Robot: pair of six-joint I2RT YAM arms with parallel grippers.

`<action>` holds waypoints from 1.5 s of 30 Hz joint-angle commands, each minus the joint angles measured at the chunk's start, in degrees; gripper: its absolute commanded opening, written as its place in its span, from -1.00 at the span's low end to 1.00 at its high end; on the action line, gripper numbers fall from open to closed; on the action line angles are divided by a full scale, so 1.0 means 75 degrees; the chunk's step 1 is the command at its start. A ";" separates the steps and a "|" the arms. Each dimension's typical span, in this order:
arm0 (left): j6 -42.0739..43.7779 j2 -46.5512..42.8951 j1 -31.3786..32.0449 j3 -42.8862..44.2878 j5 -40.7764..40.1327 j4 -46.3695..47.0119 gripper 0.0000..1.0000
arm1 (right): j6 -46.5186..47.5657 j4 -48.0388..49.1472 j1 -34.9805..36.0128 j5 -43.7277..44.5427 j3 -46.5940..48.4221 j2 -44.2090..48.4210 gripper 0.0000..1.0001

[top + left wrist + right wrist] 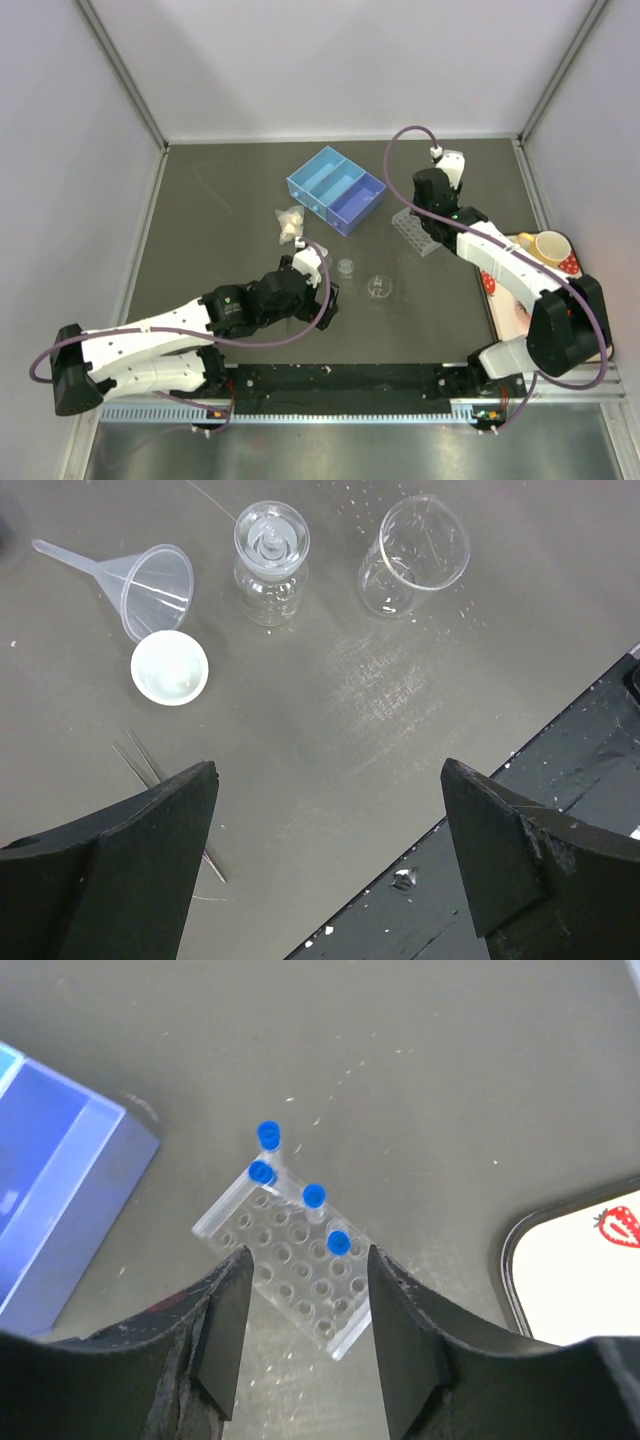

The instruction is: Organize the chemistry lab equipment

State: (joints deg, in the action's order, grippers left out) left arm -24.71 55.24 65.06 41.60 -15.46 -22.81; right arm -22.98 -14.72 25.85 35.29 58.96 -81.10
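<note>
A clear holed tube rack [300,1290] lies on the dark table with several blue-capped test tubes [314,1196] standing along its far edge. My right gripper [306,1251] hangs open just above the rack [418,232], with nothing between its fingers. The left wrist view shows a clear funnel [150,580] on its side, a small white round dish [170,667], a stoppered glass jar [271,550] and a tiny beaker [412,555]. Thin sticks [140,765] lie by the left finger. My left gripper [330,780] is wide open and empty, short of these items.
A blue divided box [337,188] stands at the back centre, left of the rack. The strawberry-patterned tray [508,300] with a yellow mug [550,247] sits at the right edge. The black front rail [560,780] lies under my left gripper's right finger.
</note>
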 commanded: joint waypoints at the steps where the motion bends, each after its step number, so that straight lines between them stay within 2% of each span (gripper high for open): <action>1: 0.0154 -0.0006 0.0044 0.0581 -0.0141 -0.0193 0.97 | 0.0041 -0.0673 0.0245 -0.1044 0.0354 0.0454 0.01; 4: 0.0084 0.0029 0.0044 0.0838 -0.0328 -0.0438 0.97 | -0.0309 -0.0955 0.0339 -0.1644 0.0167 0.0501 0.04; 7: -0.0021 0.0076 0.0044 0.1084 -0.0481 -0.0755 0.97 | -0.0532 -0.1072 0.0339 -0.1939 -0.0125 0.0454 0.17; 10: -0.0139 0.0122 0.0044 0.1214 -0.0458 -0.1001 0.97 | -0.0685 -0.1178 0.0351 -0.2173 -0.0383 0.0349 0.49; 11: -0.0174 0.0146 0.0033 0.1238 -0.0446 -0.1048 0.97 | -0.0709 -0.1189 0.0351 -0.2197 -0.0454 0.0325 0.68; 13: -0.0303 0.0158 0.0044 0.1273 -0.0399 -0.1212 0.97 | -0.0860 -0.1225 0.0362 -0.2151 -0.0653 0.0255 0.92; 14: -0.0384 0.0169 0.0044 0.1273 -0.0364 -0.1248 0.97 | -0.0896 -0.1236 0.0351 -0.2104 -0.0712 0.0243 0.98; 27: -0.0725 -0.0358 0.0045 0.1156 -0.0247 -0.1529 0.97 | -0.1821 -0.1353 0.0351 -0.1285 -0.0924 -0.0893 0.98; 45: -0.0502 -0.0358 0.0056 0.1179 -0.0422 -0.1611 0.97 | -0.3380 -0.1986 0.0339 -0.0147 0.0481 -0.2427 0.98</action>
State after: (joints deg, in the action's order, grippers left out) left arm -29.36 53.23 65.23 49.01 -17.61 -34.94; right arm -45.12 -28.42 28.01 30.46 57.98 -97.03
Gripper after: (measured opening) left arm 0.986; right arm 0.987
